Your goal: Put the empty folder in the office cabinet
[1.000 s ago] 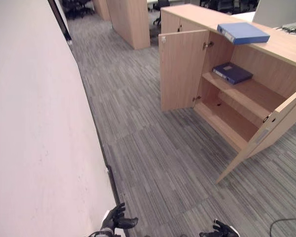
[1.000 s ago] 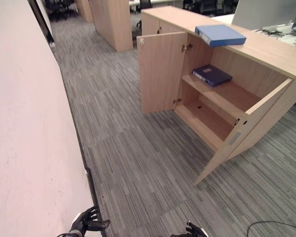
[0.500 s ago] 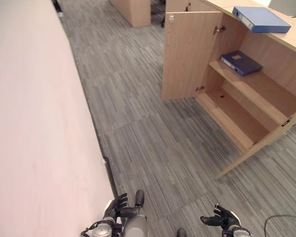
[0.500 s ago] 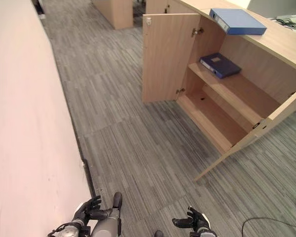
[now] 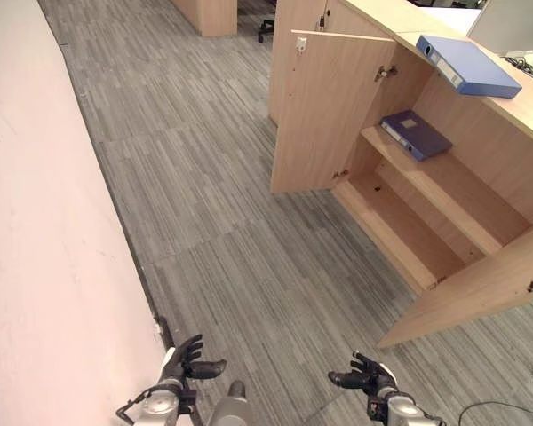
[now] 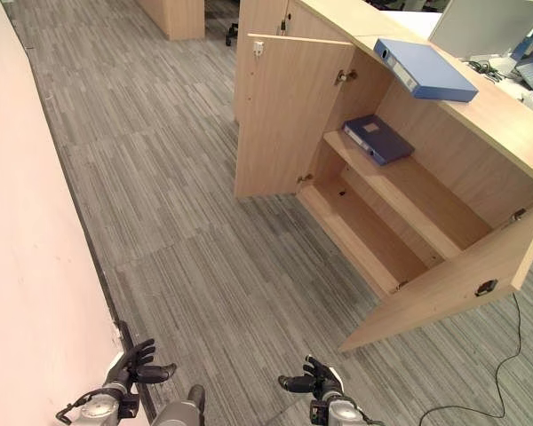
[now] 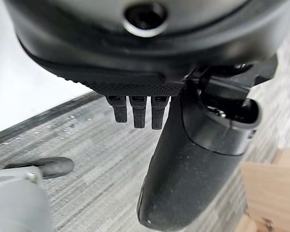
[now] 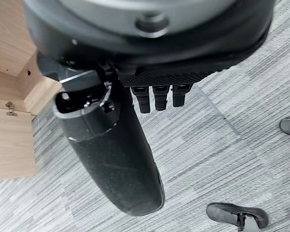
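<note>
The left hand (image 5: 185,359) hangs low over the carpet (image 5: 213,177) close to the wall (image 5: 35,266), its fingers (image 7: 137,110) loosely spread and straight, its thumb (image 7: 193,164) standing apart, holding nothing. The right hand (image 5: 366,378) hangs beside it, well apart, also relaxed and empty, with fingers (image 8: 157,98) straight and thumb (image 8: 111,154) pointing out over the grey striped floor. Both hands are far from the cabinet (image 5: 515,98), which stands across the carpet toward the right. Its two doors stand open: the left door (image 5: 324,111) swung out toward the room, and the right door (image 5: 480,288) angled out nearer the robot. Inside, a dark blue folder (image 5: 415,134) lies flat on the middle shelf (image 5: 462,191), at the shelf's back left end close to the hinge side of the left door. The bottom shelf (image 5: 395,226) lies below it. A lighter blue folder (image 5: 467,65) lies flat on the cabinet's top, near the front edge, above the open compartment. Beyond it, on a white desk behind the cabinet, sit a pale monitor back (image 6: 480,27) and some cables (image 6: 481,67). Another wooden unit (image 5: 209,13) stands at the far end of the carpet.
</note>
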Available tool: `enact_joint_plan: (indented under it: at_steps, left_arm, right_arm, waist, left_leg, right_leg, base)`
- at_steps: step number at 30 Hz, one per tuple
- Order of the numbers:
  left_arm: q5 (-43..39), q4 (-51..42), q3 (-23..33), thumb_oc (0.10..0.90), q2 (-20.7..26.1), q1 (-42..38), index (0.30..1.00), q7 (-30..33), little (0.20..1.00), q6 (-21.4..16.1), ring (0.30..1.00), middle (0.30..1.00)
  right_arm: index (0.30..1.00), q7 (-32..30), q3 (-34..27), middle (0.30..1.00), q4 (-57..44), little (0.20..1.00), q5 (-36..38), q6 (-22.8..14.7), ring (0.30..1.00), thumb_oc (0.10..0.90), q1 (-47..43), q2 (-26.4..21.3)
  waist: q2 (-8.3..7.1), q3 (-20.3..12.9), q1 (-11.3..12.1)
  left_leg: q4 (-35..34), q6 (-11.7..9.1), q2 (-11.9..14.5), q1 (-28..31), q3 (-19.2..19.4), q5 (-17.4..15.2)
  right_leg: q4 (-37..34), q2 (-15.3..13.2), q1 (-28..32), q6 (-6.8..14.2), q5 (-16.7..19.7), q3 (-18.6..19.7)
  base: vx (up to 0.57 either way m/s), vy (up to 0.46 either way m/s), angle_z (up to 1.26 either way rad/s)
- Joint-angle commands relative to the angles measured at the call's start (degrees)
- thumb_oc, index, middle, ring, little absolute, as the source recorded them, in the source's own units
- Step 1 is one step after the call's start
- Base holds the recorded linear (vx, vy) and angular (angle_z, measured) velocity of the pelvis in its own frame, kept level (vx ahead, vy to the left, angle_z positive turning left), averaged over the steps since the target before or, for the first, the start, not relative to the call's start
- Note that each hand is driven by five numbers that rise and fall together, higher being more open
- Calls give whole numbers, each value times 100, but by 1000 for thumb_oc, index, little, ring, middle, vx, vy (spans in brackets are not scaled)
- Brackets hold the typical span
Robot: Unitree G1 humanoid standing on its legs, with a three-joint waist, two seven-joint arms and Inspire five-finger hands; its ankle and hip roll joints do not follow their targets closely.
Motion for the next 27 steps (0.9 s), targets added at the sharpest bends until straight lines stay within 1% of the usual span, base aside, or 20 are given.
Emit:
enact_joint_plan:
  at_steps: [1,3,4,5,6,7,9,10,12,13,15,16,17,19,20,21,22,23,24,27]
  left_arm:
    - [306,-433,-136,800,284,11,900,-23,900,-305,900,900]
    - [313,-483,-141,800,237,11,900,-22,900,-295,900,900]
    - [310,-470,-137,800,192,11,900,-37,900,-293,900,900]
    - [310,-470,-137,800,191,14,900,-37,900,-292,900,900]
    - [317,-499,-132,800,187,48,900,-59,900,-290,900,900]
    - [385,-604,-185,800,191,153,900,-138,900,-267,900,900]
    - [419,-621,-192,800,195,184,900,-156,900,-260,900,900]
    - [510,-621,-206,800,205,215,900,-192,900,-249,900,900]
    - [605,-604,-190,800,209,242,900,-202,900,-275,900,900]
    - [607,-604,-191,800,206,244,900,-202,900,-275,900,900]
    - [717,-557,-151,800,229,317,900,-193,900,-296,900,900]
    - [694,-556,-58,800,247,399,900,-185,900,-298,900,900]
    - [694,-557,-58,800,246,400,900,-185,900,-297,900,900]
    - [665,-448,21,800,194,467,900,-198,900,-309,900,900]
    - [661,-366,6,800,121,483,900,-184,900,-309,900,900]
    - [622,-291,-75,800,32,444,900,-161,900,-340,900,900]
    - [609,-250,-112,800,0,413,900,-152,900,-347,900,900]
    - [542,-222,-198,800,-80,362,900,-157,900,-361,900,900]
    - [485,-265,-267,800,-122,300,900,-171,900,-363,900,900]
    - [404,-365,-359,800,-174,171,900,-177,900,-344,900,900]
  right_arm:
    - [900,-13,-69,900,-423,900,-54,-190,900,800,3,-377]
    - [900,-27,-98,900,-458,900,-22,-197,900,800,-39,-339]
    - [900,-41,-113,900,-457,900,-32,-194,900,800,-2,-335]
    - [900,-40,-112,900,-459,900,-32,-193,900,800,1,-336]
    - [900,-62,-149,900,-456,900,-26,-196,900,800,45,-343]
    - [900,-122,-206,900,-446,900,-31,-194,900,800,126,-379]
    - [900,-136,-238,900,-426,900,-18,-180,900,800,153,-389]
    - [900,-138,-306,900,-360,900,19,-151,900,800,203,-392]
    - [900,-141,-416,900,-331,900,37,-135,900,800,265,-395]
    - [900,-140,-416,900,-332,900,37,-134,900,800,268,-398]
    - [900,-112,-620,900,-267,900,26,-59,900,800,424,-464]
    - [900,-107,-740,900,-291,900,-4,-32,900,800,517,-510]
    - [900,-107,-740,900,-291,900,-4,-32,900,800,517,-511]
    - [900,-113,-823,900,-335,900,-43,-26,900,800,600,-580]
    - [900,-100,-822,900,-371,900,-25,-38,900,800,643,-601]
    - [900,-70,-804,900,-366,900,3,-69,900,800,702,-685]
    - [900,-66,-775,900,-371,900,-6,-84,900,800,715,-706]
    - [900,-65,-740,900,-321,900,11,-117,900,800,706,-777]
    - [900,-65,-708,900,-239,900,62,-133,900,800,657,-822]
    - [900,-65,-660,900,-253,900,130,-174,900,800,598,-939]
  waist:
    - [417,-132,75]
    - [562,-24,25]
    - [663,63,-39]
    - [640,91,-61]
    - [626,166,-109]
    - [582,241,-148]
    - [549,279,-176]
    - [497,313,-249]
    - [548,357,-377]
    - [564,360,-375]
    - [612,345,-593]
    - [616,316,-666]
    - [617,319,-669]
    - [537,133,-702]
    - [575,30,-818]
    - [756,-59,-987]
    - [774,-103,-1072]
    - [1007,-153,-1181]
    - [1136,-165,-1219]
    - [1101,-122,-1254]
  left_leg:
    - [-702,-285,358,-472,-265,791]
    - [-845,-225,301,-87,-261,671]
    - [-877,-204,203,182,-290,544]
    - [-875,-201,168,213,-305,529]
    - [-884,-175,72,413,-295,392]
    - [-813,-239,40,702,-216,95]
    - [-763,-280,26,821,-202,-25]
    - [-644,-370,25,1002,-221,-222]
    - [-492,-483,163,1154,-326,-416]
    - [-467,-485,178,1156,-326,-445]
    - [-275,-655,327,1459,-390,-796]
    - [-202,-789,428,1687,-318,-953]
    - [-202,-789,430,1689,-321,-953]
    - [-282,-991,400,2084,-189,-1197]
    - [-338,-1121,540,2225,-174,-1267]
    - [-342,-1266,846,2345,-239,-1267]
    - [-333,-1314,914,2334,-305,-1124]
    - [-197,-1488,1236,2326,-375,-577]
    - [97,-1587,1447,2124,-436,112]
    - [947,-1531,1535,1673,-615,849]
  right_leg:
    - [488,613,479,-70,876,-882]
    - [857,685,-19,-70,772,-1098]
    - [622,713,-444,-70,516,-1289]
    - [659,676,-417,-70,467,-1303]
    - [319,452,-531,-70,131,-1550]
    - [-917,-24,-623,-377,-176,-2274]
    - [-1407,-157,-662,-430,-48,-2422]
    - [-2157,-367,-821,-390,219,-2489]
    - [-2582,-626,-963,-279,522,-2340]
    - [-2590,-612,-945,-275,521,-2344]
    - [-2863,-1181,-1115,-122,938,-2212]
    - [-2930,-1530,-1067,-70,1247,-2552]
    - [-2933,-1529,-1061,-70,1247,-2556]
    - [-3058,-1767,-758,-70,1558,-3042]
    - [-3041,-1750,-711,-70,1559,-3102]
    - [-2918,-1557,-752,-70,1417,-2940]
    - [-2879,-1526,-807,-70,1355,-2874]
    - [-2699,-1174,-913,-192,1086,-2749]
    - [-2597,-896,-924,-400,794,-2748]
    - [-2615,-625,-743,-706,466,-2782]
  base:
    - [113,183,-6]
    - [215,261,-2]
    - [281,268,-19]
    - [357,241,-61]
    - [450,72,-38]
    - [539,42,-15]
    - [346,-77,8]
    - [297,-128,-13]
    - [309,-139,4]
    - [325,-156,38]
    - [594,-268,37]
    - [540,-247,25]
    - [529,-244,-12]
    - [580,-188,-50]
    - [714,-233,-6]
    - [568,-230,54]
    - [546,-284,45]
    - [419,-319,9]
    - [380,-351,-38]
    - [197,-252,-57]
